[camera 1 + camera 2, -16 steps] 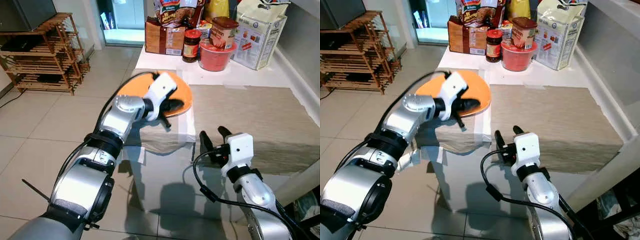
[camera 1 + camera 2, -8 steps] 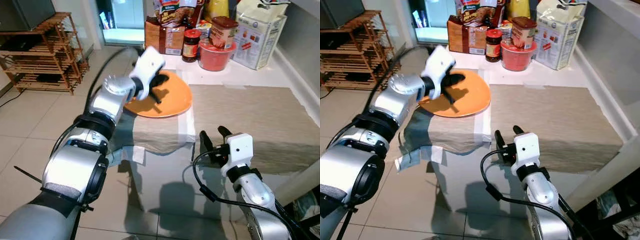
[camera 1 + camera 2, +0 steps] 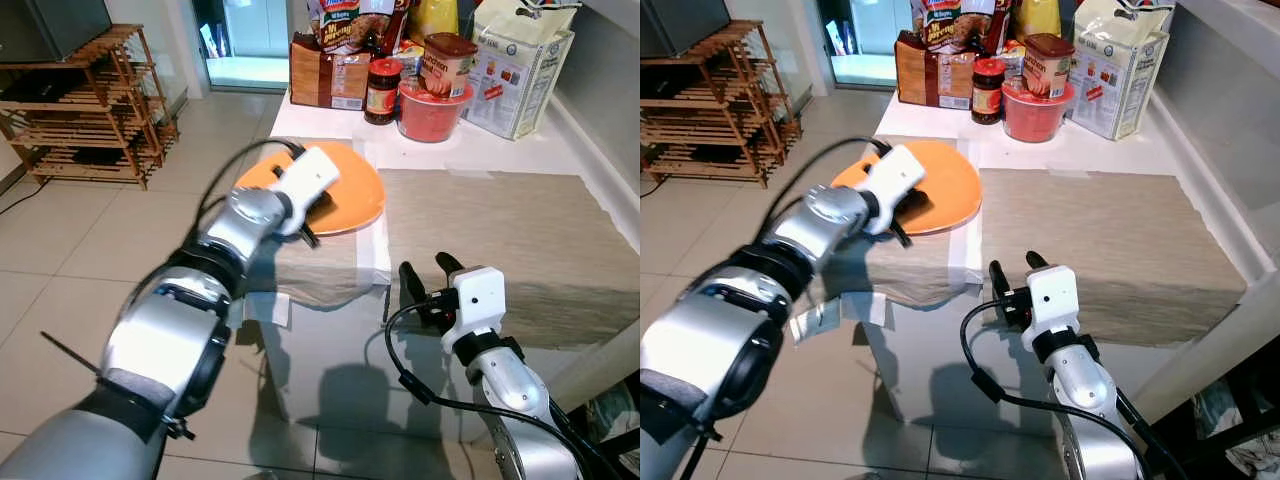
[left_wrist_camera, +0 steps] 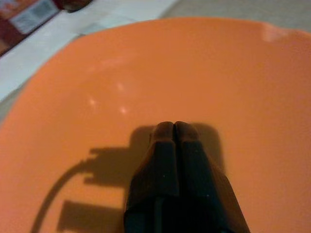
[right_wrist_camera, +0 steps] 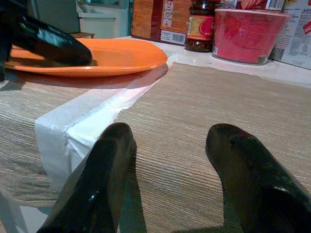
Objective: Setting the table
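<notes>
Half a second ago the left tool (image 3: 318, 203) was raised above the far-left part of the orange plate (image 3: 352, 196); now it has dropped and swung back toward the near side, its black fingers (image 4: 173, 145) pressed together and lying low over the plate's inner surface, casting a shadow on it. Whether the tips actually touch the plate cannot be told. They are clenched on nothing.

That plate sits on the worktop (image 3: 1060, 150) at its left end, resting partly on a beige woven mat (image 3: 905, 262) that droops over the near edge and partly on the white strip (image 5: 77, 127) between that mat and the larger beige mat (image 3: 500, 235) to its right. The plate has not shifted.

Low at the near edge of the worktop, the right tool (image 3: 432, 283) has stayed put in front of the larger mat, its two fingers (image 5: 104, 174) spread apart and released, pointing across the mat toward the plate and holding nothing.

At the back of the worktop stand a brown box (image 3: 328, 80), a dark jar with a red lid (image 3: 383, 90), a red tub (image 3: 432, 108) with a brown canister (image 3: 446, 63) on it, and a white bag (image 3: 518, 75). A wooden rack (image 3: 90, 110) stands on the tiled floor (image 3: 70, 280) to the left.
</notes>
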`<state>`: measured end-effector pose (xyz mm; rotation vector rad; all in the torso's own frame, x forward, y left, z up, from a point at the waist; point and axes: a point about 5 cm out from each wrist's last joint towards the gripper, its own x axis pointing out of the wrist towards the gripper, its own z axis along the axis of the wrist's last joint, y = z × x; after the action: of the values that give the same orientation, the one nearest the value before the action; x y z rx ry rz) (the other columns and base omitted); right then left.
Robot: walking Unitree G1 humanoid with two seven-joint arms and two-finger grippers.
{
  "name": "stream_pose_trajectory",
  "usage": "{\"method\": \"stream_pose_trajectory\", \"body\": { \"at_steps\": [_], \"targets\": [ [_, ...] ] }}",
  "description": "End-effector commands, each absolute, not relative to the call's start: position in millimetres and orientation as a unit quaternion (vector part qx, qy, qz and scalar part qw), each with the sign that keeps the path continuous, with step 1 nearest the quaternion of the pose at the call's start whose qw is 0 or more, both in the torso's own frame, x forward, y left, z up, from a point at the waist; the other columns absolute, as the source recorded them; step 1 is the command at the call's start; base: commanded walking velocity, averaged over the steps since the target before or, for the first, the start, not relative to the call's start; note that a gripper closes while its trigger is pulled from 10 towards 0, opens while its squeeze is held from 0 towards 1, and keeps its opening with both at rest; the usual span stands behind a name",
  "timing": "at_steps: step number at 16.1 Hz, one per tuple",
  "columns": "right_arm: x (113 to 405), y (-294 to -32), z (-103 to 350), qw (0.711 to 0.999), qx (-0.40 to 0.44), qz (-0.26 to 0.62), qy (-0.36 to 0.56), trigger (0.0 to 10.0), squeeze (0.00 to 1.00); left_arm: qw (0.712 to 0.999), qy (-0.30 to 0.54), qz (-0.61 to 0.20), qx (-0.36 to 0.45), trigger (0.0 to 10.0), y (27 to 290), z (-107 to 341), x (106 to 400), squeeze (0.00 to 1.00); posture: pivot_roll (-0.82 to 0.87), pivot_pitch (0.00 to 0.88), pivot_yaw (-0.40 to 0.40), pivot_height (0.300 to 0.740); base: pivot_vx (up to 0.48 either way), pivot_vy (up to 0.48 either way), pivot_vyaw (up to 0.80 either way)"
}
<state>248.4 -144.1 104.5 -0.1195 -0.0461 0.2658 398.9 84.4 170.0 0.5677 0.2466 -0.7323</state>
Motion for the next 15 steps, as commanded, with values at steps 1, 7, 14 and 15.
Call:
{"method": "stream_pose_trajectory", "body": {
  "at_steps": [1, 7, 14, 15],
  "targets": [
    [247.5, -143.1, 102.3, 0.989, -0.063, 0.137, -0.016, 10.0, 0.0, 0.878, 0.127, -0.361, 0.285, 10.0, 83.7, 164.7, 396.9, 0.0, -0.04, 0.0, 0.03, 0.74, 0.0, 0.0, 0.0],
    [247.8, -141.4, 98.9, 0.988, -0.062, 0.138, -0.011, 10.0, 0.0, 0.847, 0.136, -0.422, 0.294, 10.0, 70.7, 153.5, 387.5, 0.0, -0.04, 0.0, 0.03, 0.74, 0.0, 0.0, 0.0],
    [248.0, -142.8, 97.0, 0.988, -0.064, 0.14, -0.008, 10.0, 0.0, 0.843, 0.074, -0.459, 0.272, 10.0, 51.3, 175.7, 386.2, 0.0, -0.03, 0.0, 0.025, 0.74, 0.0, 0.0, 0.0],
    [248.3, -143.0, 97.0, 0.988, -0.064, 0.14, -0.008, 10.0, 0.0, 0.853, 0.05, -0.45, 0.26, 10.0, 50.1, 187.6, 389.4, 0.0, -0.03, 0.0, 0.025, 0.74, 0.0, 0.0, 0.0]
  ]
}}
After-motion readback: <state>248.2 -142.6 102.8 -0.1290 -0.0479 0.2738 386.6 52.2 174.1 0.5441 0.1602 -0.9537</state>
